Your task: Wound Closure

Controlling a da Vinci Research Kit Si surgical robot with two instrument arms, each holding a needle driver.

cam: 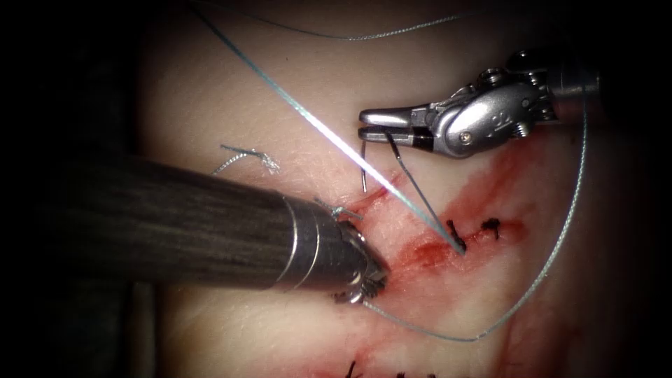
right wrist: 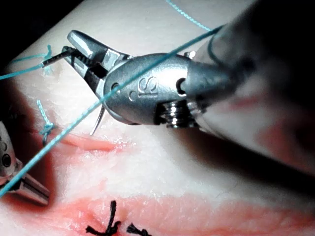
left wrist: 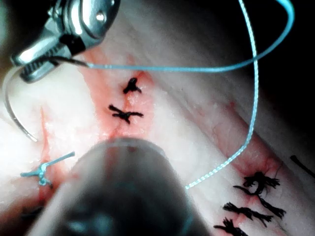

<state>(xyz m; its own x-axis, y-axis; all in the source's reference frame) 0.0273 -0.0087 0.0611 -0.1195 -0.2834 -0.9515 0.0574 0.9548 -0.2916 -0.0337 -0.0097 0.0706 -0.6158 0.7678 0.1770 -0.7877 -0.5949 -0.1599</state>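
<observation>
My right tool (cam: 362, 124) comes in from the upper right, jaws shut on the curved needle (cam: 365, 168) near its thread end. The needle (left wrist: 12, 108) arcs down from those jaws (left wrist: 22, 66), its point free just above the pale tissue and not in it. The right tool (right wrist: 74, 44) has the needle's (right wrist: 98, 123) point hanging below it. Teal thread (cam: 560, 238) sweeps in a wide loop from under my left tool's tip (cam: 364, 280) round to the right. Another stretch of thread (cam: 329, 133) runs from the upper left down in front of the red-stained cut (cam: 427, 248) and loops loosely back to the needle.
Black stitches (cam: 490, 225) close the cut to the right of the left tool. A teal knot with cut ends (cam: 336, 210) sits by the left tool's wrist, and another cut thread end (cam: 248, 157) lies farther left. More black stitches (left wrist: 251, 196) lie on a second line.
</observation>
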